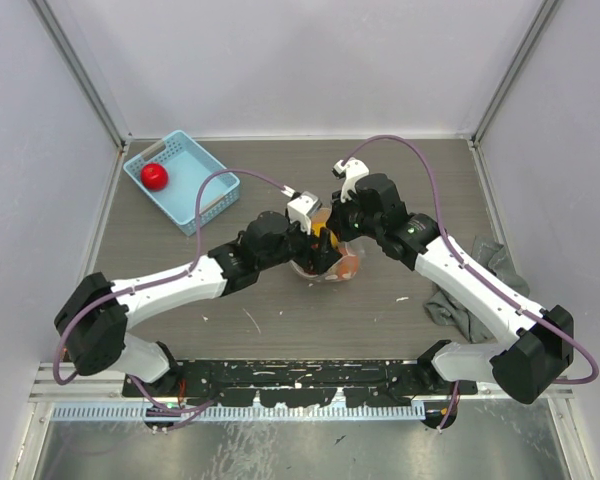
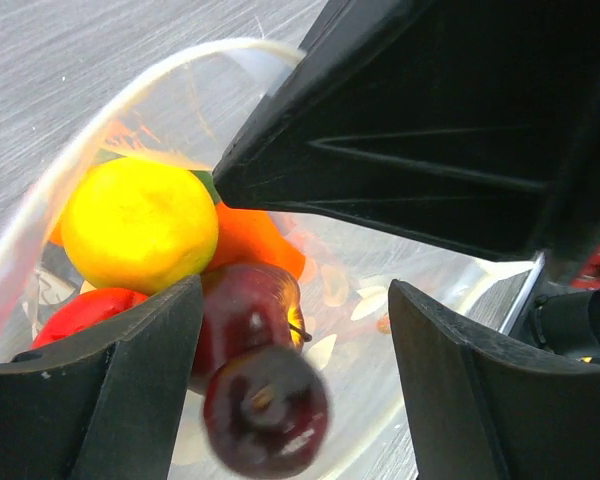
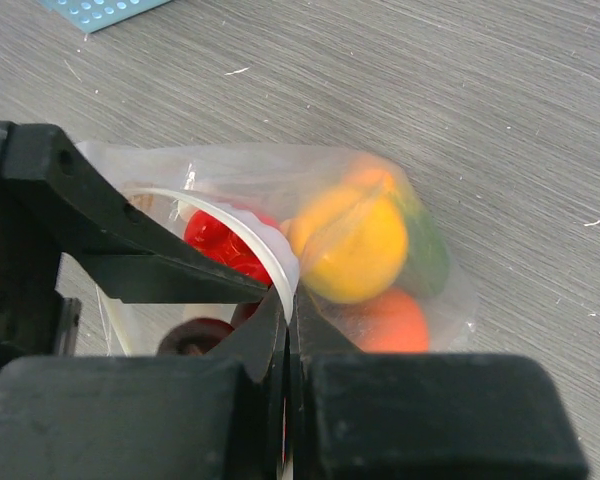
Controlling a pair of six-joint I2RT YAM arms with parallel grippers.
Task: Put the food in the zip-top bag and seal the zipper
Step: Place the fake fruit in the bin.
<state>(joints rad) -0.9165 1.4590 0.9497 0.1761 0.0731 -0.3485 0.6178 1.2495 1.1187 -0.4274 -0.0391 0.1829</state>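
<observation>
Table (image 1: pixel 280 330): the bag (image 3: pixel 140 165) lies at its middle and both arms reach in to it. The basket (image 1: pixel 195 180) stands well to the bag's far left and a cloth (image 1: pixel 460 295) lies to its right.

Right gripper (image 3: pixel 288 300): jaws closed on the bag's rim. They pinch the zipper (image 3: pixel 242 226) and lift it, evidently to hold the mouth open for loading.

Left gripper (image 2: pixel 295 290): poised directly over the open mouth, jaws apart. A dark red fruit (image 2: pixel 265 410) shows blurred between them and looks loose rather than clamped. I judge this to be a release into the bag.

Bag: clear and crinkled, mouth rounded open, unsealed. The fruits inside are glossy and bunched at the closed end, away from the mouth. They include a yellow fruit (image 2: pixel 140 225), with orange, red, green and a second dark red one touching around it.

Outstanding: one red fruit (image 1: pixel 154 176) lies in the basket, so loading looks incomplete and sealing is not yet due.
</observation>
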